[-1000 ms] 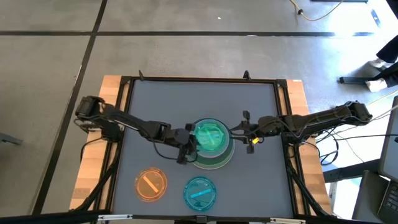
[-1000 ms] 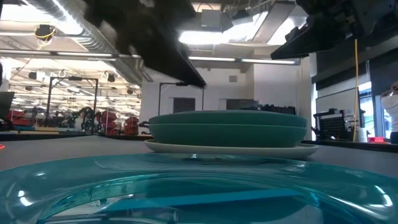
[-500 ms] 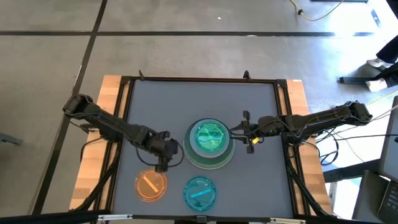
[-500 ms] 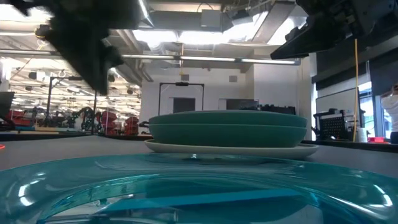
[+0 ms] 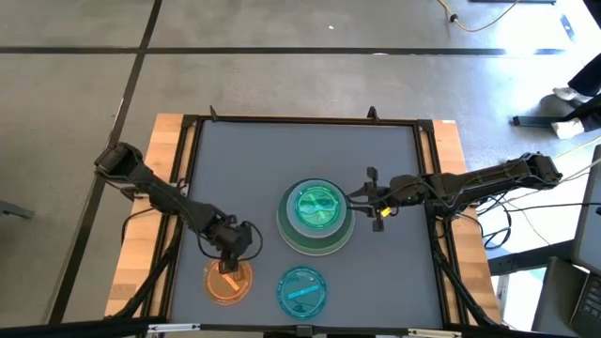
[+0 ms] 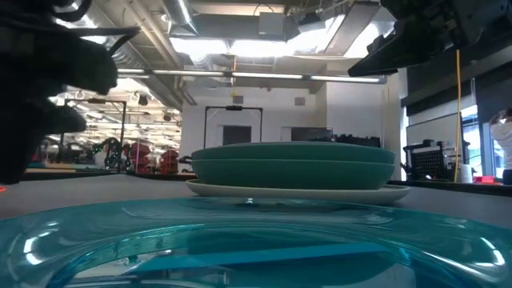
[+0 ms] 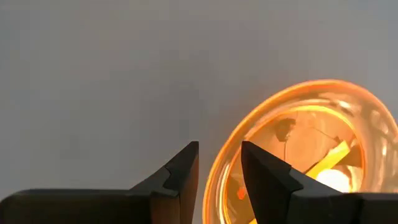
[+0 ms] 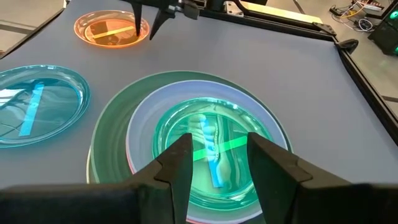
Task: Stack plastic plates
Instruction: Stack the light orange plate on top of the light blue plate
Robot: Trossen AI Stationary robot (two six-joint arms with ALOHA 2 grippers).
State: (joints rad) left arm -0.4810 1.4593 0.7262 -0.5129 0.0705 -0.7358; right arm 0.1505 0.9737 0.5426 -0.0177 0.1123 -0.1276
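High view: your left gripper [image 5: 228, 269] hangs over the orange plate's [image 5: 228, 280] far rim, jaws slightly parted and empty; straddle that rim squarely before closing, then lift level. The blue plate [image 5: 301, 290] waits right of it, the stack [image 5: 315, 216] beyond. Your right gripper [image 5: 368, 200] idles open beside the stack, holding nothing. The grey table [image 5: 300, 155] stands on bare concrete.

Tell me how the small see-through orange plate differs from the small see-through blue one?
The small translucent orange plate has the left gripper directly above it; the small translucent blue plate has nothing over it. Orange lies nearer the table's left edge, blue nearer the middle. Both are round, alike in size, and not yet stacked.
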